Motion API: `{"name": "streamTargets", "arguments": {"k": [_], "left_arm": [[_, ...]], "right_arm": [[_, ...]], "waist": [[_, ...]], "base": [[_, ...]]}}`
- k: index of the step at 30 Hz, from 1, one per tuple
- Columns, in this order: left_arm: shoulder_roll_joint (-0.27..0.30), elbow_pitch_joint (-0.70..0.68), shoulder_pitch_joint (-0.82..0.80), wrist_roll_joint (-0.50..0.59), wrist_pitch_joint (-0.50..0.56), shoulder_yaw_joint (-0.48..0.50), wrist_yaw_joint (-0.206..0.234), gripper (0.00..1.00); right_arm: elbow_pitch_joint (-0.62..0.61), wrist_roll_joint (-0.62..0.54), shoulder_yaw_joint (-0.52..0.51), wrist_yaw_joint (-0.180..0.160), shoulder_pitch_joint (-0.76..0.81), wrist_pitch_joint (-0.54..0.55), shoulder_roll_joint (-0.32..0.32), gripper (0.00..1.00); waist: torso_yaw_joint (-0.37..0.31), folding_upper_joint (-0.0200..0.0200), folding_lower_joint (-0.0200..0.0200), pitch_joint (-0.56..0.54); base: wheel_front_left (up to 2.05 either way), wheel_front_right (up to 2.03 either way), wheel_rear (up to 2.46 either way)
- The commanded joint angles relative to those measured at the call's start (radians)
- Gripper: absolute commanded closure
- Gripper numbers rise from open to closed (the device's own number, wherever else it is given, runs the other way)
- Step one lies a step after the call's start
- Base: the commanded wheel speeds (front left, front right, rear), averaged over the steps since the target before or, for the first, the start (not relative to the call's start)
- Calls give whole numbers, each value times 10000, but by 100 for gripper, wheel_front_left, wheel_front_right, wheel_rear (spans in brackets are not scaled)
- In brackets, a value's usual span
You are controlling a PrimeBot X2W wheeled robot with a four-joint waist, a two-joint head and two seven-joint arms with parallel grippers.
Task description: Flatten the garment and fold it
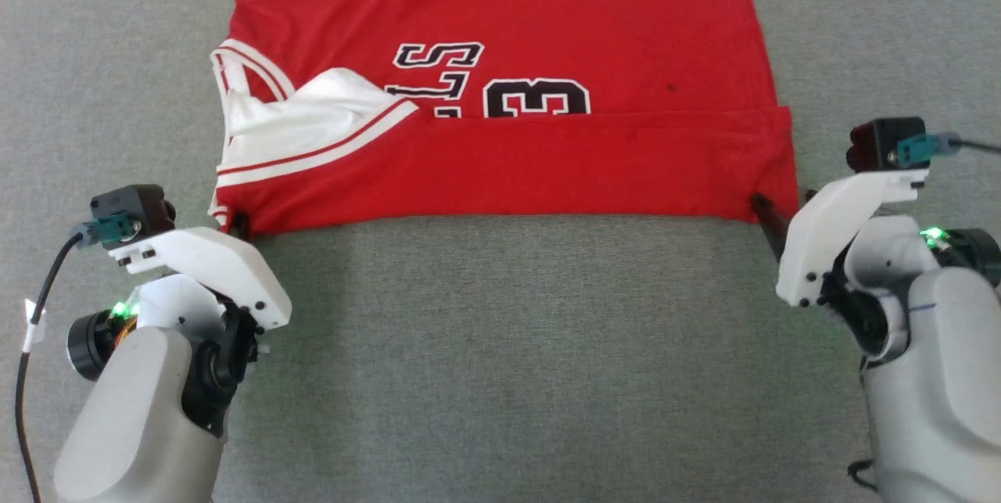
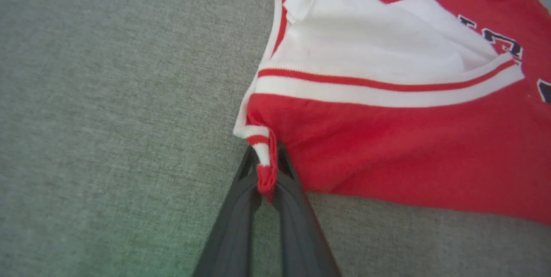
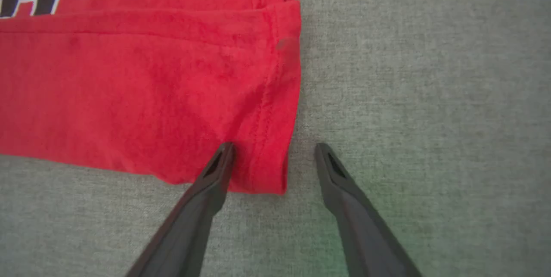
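Stretching left to right just ahead of me on the table, the garment has my left gripper clenched on its near-left corner, my right gripper open astride the near-right.

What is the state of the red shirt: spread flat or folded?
Partly folded. The garment has its near side turned up over the front, hiding part of the number 3; the rest lies spread.

Looks down on a counter covered in grey, finely woven cloth, heathered with paler flecks and lying flat to every edge of view. Takes soft, even light. Carries a faint green tint low in both wrist views.
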Motion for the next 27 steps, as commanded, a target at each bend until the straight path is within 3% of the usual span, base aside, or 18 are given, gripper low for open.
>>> {"name": "streamTargets", "arguments": {"k": [1, 3, 4, 5, 6, 7, 10, 18, 22, 27], "left_arm": [[-180, 192, 172, 30, 103, -188, -84, 100], [-209, 189, 129, 35, 38, -226, -130, 100], [-212, 190, 118, 43, 4, -250, -161, 100], [-211, 187, 103, 53, -36, -268, -190, 100], [-198, 179, 83, 92, -108, -288, -215, 100], [-182, 172, 66, 140, -196, -313, -242, 100], [-155, 87, -8, 326, -831, -264, -313, 100], [-22, -278, 618, 1109, -2772, -142, 11, 100], [187, -910, 1462, 1340, -2728, -221, 343, 100], [409, -1832, 2698, 1382, -1942, -377, 850, 100]], "right_arm": [[75, -23, -25, -9, -122, 304, 23, 0], [157, -30, -1, -9, -162, 1297, 23, 3], [141, 3, 20, -9, -172, 1719, 23, 50], [74, 20, 21, -9, -183, 2025, 23, 66], [-37, 14, 19, -9, -188, 2251, 23, 89], [-164, 13, 7, -9, -180, 2411, 23, 100], [-689, -25, -55, -9, -132, 2243, 24, 100], [-1921, -4, -70, -9, 742, 22, 24, 100], [-2645, 148, -189, -9, 1635, -155, 24, 100], [-3457, 282, -486, -9, 2889, 365, 24, 100]], "waist": [[94, 0, -1, 76], [163, 0, -1, 136], [187, 0, -1, 153], [207, 0, -1, 170], [225, 0, -1, 186], [238, 0, -1, 192], [256, 0, -1, 100], [186, 0, -1, -741], [182, 0, -1, -1134], [193, 0, -1, -1311]], "base": [[0, 0, 0], [0, 0, 0], [0, 0, 0], [0, 0, 0], [0, 0, 0], [0, 0, 0], [0, 0, 0], [0, 0, 0], [0, 0, 0], [0, 0, 0]]}}
